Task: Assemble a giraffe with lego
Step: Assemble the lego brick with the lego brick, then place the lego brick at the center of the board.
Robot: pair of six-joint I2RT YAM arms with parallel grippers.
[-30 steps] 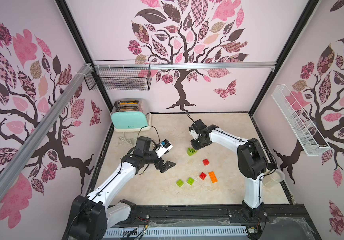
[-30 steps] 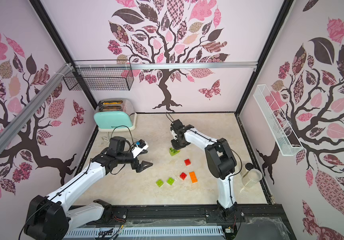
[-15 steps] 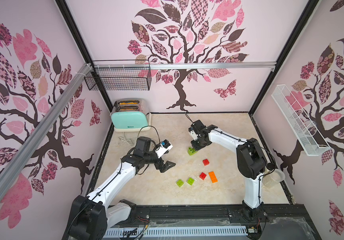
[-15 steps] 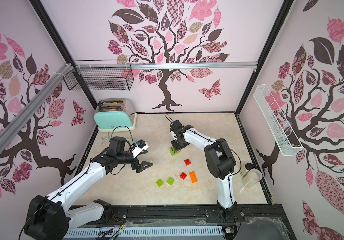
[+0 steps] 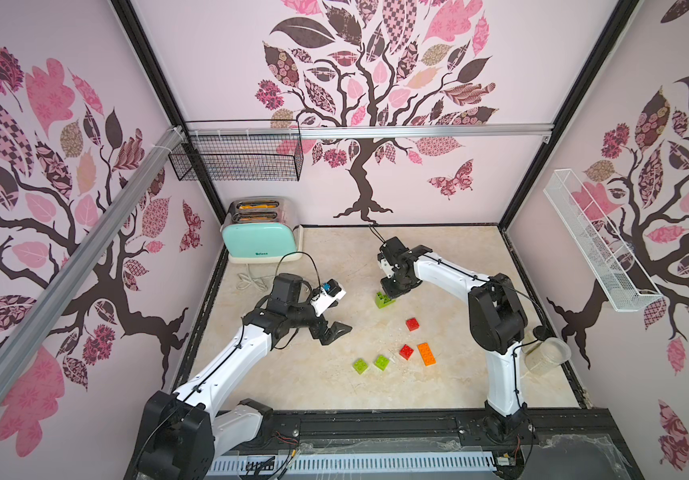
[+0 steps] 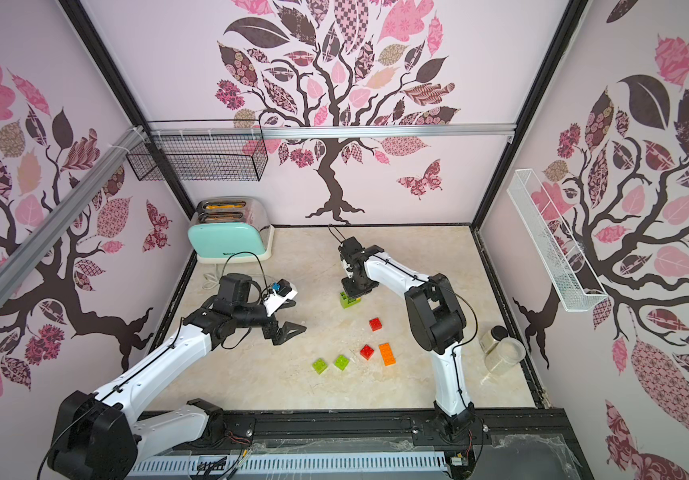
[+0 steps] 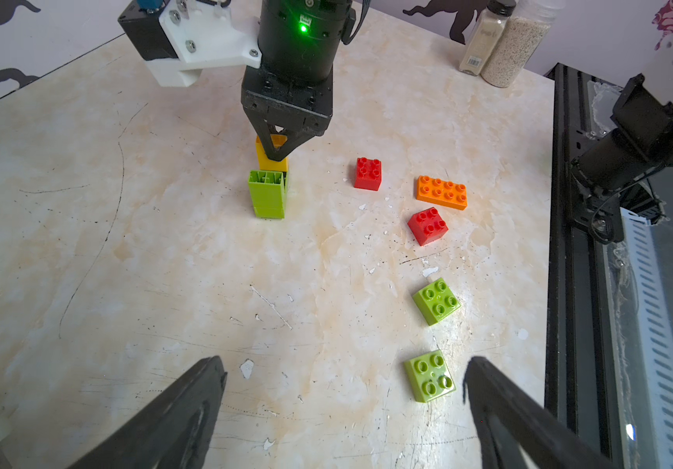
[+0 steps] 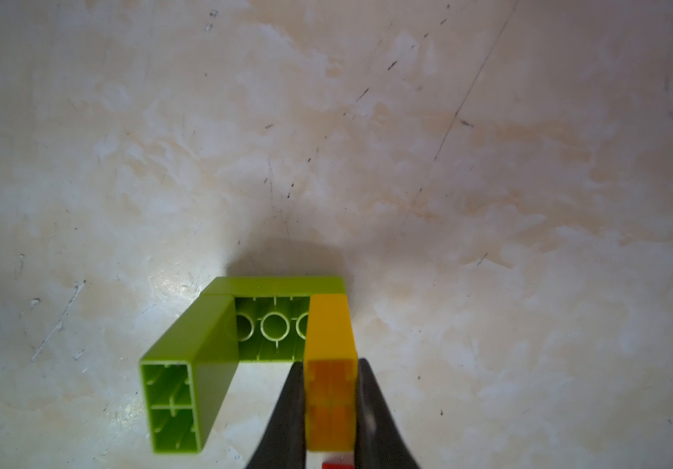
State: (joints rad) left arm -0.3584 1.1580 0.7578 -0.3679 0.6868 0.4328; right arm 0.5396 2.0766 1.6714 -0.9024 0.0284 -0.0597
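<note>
Nothing had shifted: near centre in a top view, the right gripper [image 5: 389, 294] stayed pinching the yellow brick [image 7: 272, 163] onto the green bricks [image 7: 266, 199]. The left gripper [image 7: 343, 361] hung spread. The build had barely begun.

L arm [image 5: 226, 365] & R arm [image 5: 446, 274] are showing white shells w/ black joints, thin black cables [image 5: 298, 252] running alongside. Green LED [image 7: 303, 28] is glowing above R pincer [image 7: 276, 156]; white cam bracket [image 7: 201, 44] w/ silver screws [image 7: 190, 46] sitting beside.

toaster [image 5: 259, 245] back-left of lego [image 5: 406, 351]
</note>
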